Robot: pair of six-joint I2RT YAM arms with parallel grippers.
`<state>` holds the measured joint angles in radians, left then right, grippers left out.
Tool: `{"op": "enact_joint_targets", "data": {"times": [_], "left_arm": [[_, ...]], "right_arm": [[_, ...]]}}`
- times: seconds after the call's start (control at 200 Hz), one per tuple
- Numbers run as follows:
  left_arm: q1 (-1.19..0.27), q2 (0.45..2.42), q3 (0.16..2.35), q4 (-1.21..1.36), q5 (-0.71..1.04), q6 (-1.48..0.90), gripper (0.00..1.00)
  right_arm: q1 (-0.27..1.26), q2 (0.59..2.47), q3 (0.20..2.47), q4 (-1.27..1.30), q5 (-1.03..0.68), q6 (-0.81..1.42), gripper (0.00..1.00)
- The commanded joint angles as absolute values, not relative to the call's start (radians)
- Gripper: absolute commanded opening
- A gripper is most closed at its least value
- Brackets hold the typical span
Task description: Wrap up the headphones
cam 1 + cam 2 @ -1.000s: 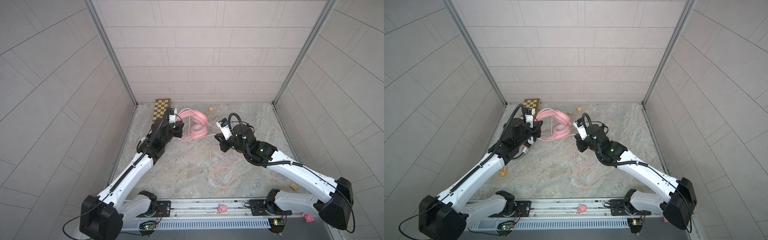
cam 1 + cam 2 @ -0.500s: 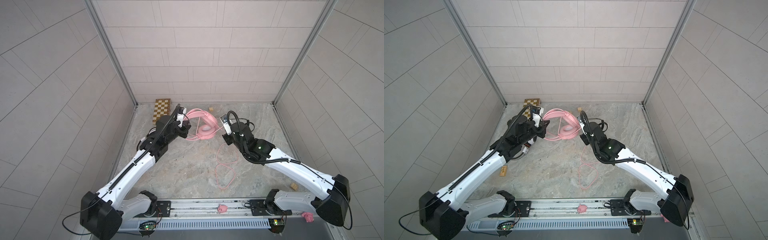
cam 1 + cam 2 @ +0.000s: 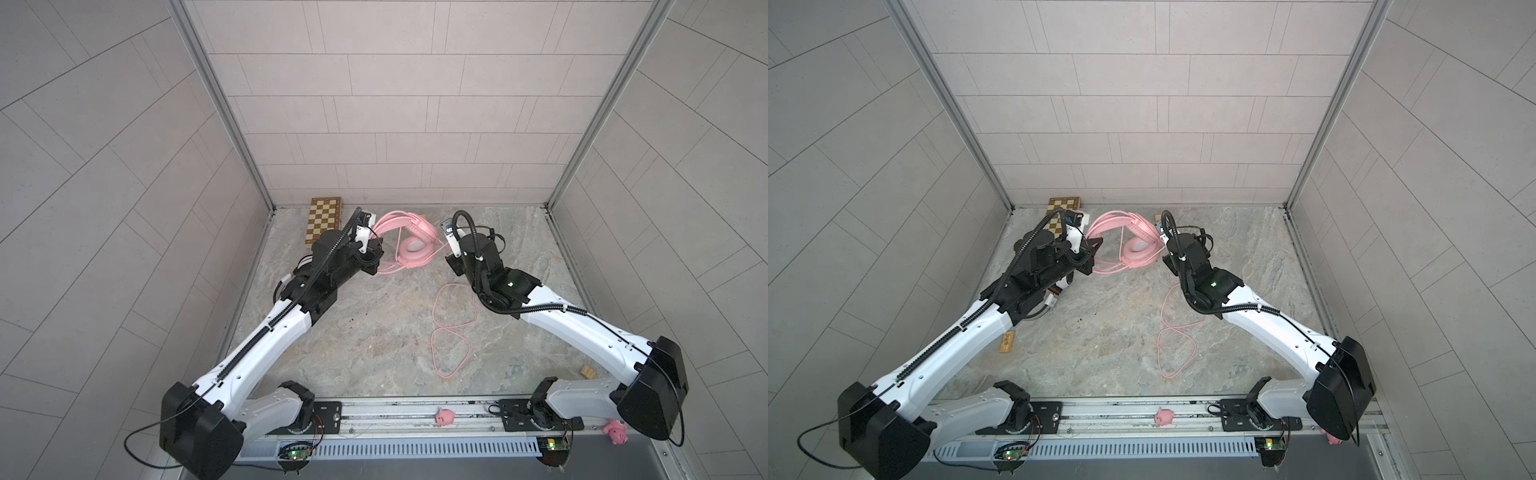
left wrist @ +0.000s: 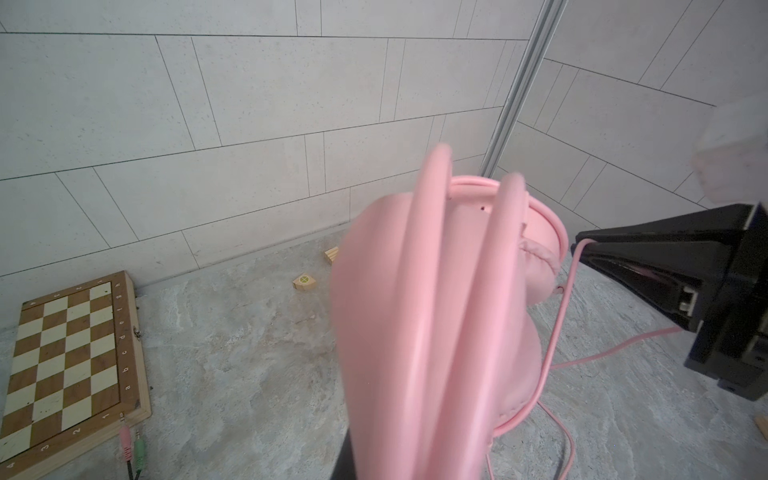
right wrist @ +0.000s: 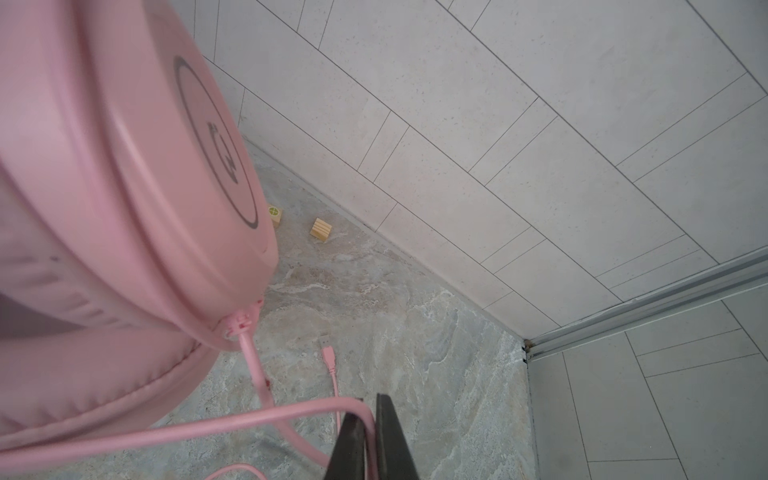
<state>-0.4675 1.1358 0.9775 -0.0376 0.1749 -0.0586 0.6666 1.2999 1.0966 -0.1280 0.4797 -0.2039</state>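
Mostly marbled tabletop [image 3: 374, 332], tiled walls [image 3: 395, 124], left hand [image 3: 1095, 245] clamping headphones [image 3: 415, 249], right hand [image 5: 370, 419] clamping cord [image 5: 249, 419].

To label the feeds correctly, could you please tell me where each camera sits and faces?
Top view: above the front rail, looking down; left arm, right arm show.
Top view: beside it, likewise; headphones visible.
Left wrist: on left arm, facing the back wall past headphones; right end effector shows.
Right wrist: on right arm, facing the back corner; own end effector pinching cord.
Wrist views share the headphones and two blocks.
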Motion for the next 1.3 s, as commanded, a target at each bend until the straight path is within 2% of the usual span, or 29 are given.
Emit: {"op": "enact_joint_targets", "data": {"times": [0.0,0.245,0.435,0.62,0.801,0.976,1.186,1.296], "left_arm": [[-0.460,1.117,0.986,-0.150,0.158,0.023,0.00],[-0.459,1.109,0.987,-0.170,0.084,0.030,0.00],[-0.458,1.100,0.981,-0.165,0.066,0.034,0.00],[-0.459,1.099,0.981,-0.166,0.071,0.029,0.00],[-0.459,1.111,0.986,-0.170,0.095,0.026,0.00],[-0.459,1.112,0.990,-0.176,0.087,0.027,0.00],[-0.457,1.072,0.969,-0.139,0.078,0.029,0.00],[-0.454,1.043,0.953,-0.111,0.083,0.019,0.00]], "right_arm": [[0.616,1.246,1.134,-0.029,0.650,-0.213,0.08],[0.609,1.194,1.054,0.061,0.750,-0.250,0.09],[0.596,1.157,1.032,0.074,0.738,-0.213,0.12],[0.586,1.136,1.048,0.055,0.694,-0.193,0.09],[0.605,1.084,1.077,0.030,0.556,-0.176,0.02],[0.611,1.086,1.120,-0.035,0.464,-0.103,0.02],[0.578,1.117,0.971,-0.130,0.312,0.099,0.11],[0.500,1.128,0.902,-0.189,0.258,0.204,0.18]]}}
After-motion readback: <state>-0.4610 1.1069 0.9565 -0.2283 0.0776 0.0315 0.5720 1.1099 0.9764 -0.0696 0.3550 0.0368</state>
